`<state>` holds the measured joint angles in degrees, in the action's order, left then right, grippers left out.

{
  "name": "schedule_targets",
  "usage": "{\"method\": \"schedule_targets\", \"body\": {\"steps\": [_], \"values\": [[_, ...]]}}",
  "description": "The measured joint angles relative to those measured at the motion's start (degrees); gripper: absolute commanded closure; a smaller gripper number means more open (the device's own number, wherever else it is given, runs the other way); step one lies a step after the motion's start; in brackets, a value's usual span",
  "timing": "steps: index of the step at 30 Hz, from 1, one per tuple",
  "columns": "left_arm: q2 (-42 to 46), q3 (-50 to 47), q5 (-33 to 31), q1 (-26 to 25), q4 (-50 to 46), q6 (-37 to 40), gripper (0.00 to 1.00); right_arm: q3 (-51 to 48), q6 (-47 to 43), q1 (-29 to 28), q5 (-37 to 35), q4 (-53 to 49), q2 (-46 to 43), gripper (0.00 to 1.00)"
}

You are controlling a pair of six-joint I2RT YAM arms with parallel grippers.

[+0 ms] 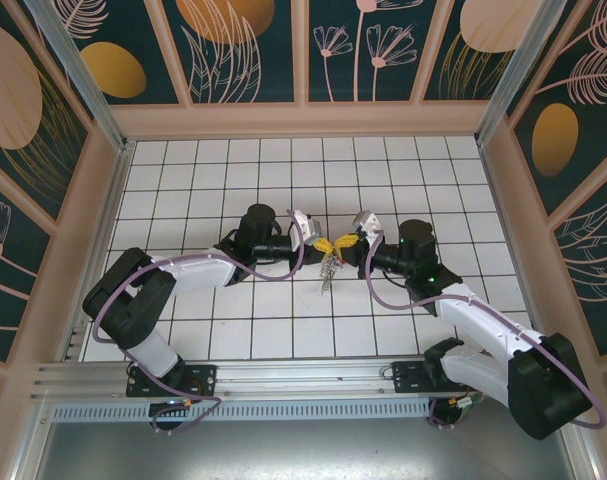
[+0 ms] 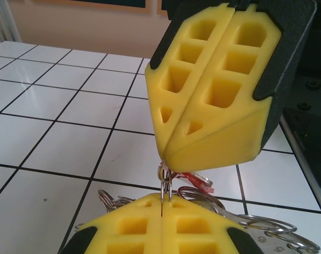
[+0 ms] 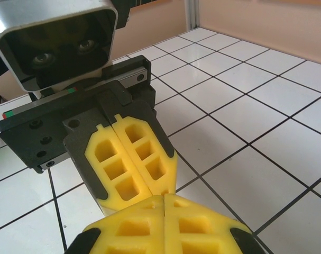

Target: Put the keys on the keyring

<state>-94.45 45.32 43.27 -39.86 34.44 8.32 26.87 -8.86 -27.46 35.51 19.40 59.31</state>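
The left gripper (image 1: 323,245) and the right gripper (image 1: 348,241) met tip to tip above the middle of the tiled table (image 1: 233,170), raised off its surface. This height probably let the hanging parts dangle free rather than snag on the tiles.

The left gripper was clenched. In the left wrist view its yellow pads (image 2: 134,225) were closed on a thin wire loop of the keyring (image 2: 165,182), which stood upright between the two sets of tips. The right gripper was also clenched, its tips touching the top of the same loop. A key (image 2: 196,181) with a red head sat just behind and below those tips. Whether the right gripper pinched the key or the loop itself could not be determined.

The other silvery rings (image 2: 271,233) hung beside and below the left gripper. From overhead they appeared as a small bundle under the meeting point.

The opposed grips probably steadied the loop on one side while the other side worked the key onto it.

No brand, label or writing was legible. The wall panels (image 1: 243,45) carried only plant and disc patterns.
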Motion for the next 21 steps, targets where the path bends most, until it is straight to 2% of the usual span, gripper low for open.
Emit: {"method": "schedule_targets", "body": {"steps": [4,21], "values": [[0.00,0.00,0.00,0.00,-0.44,0.04,0.87,0.09,-0.09,0.00,0.57,-0.02,0.39,1.00],[-0.02,1.14,1.33,0.00,-2.62,0.35,0.84,0.22,-0.22,0.00,2.05,-0.07,0.50,1.00]]}}
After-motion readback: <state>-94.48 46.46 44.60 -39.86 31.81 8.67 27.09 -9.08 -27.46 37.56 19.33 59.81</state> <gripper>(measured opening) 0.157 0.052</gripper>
